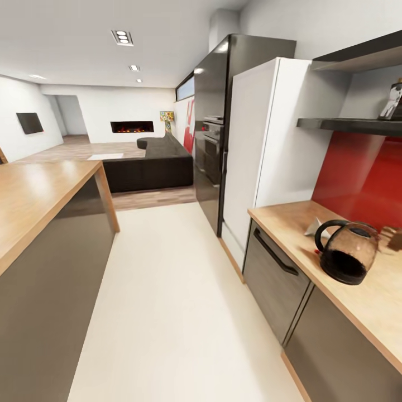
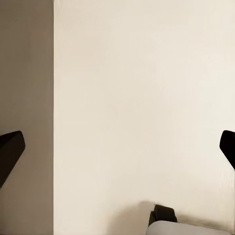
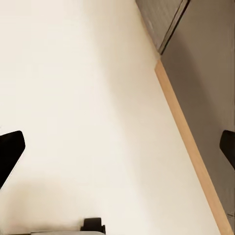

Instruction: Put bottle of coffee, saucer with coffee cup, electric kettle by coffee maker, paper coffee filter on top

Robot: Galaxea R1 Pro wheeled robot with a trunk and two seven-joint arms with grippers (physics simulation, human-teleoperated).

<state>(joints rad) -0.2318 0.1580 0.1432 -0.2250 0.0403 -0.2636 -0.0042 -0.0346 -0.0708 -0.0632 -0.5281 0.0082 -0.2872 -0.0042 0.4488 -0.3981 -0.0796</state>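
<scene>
left hand (image 2: 117, 149): spread wide, nothing between its fingers, pale floor (image 2: 137, 98) under it | right hand (image 3: 117, 149): spread wide, holding nothing, over floor beside grey cabinets (image 3: 205, 73) | kettle (image 1: 346, 251): upright on the worktop (image 1: 357, 301), far from both hands | no readable writing

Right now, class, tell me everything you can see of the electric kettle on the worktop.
The electric kettle is a rounded, smoky see-through body that looks like glass or plastic, darker at its black base. A black loop handle curves off its side toward the fridge, with a red button low beside it. It stands upright on the kitchen countertop, near the front edge and before the red wall panel. Nothing grips it.
</scene>
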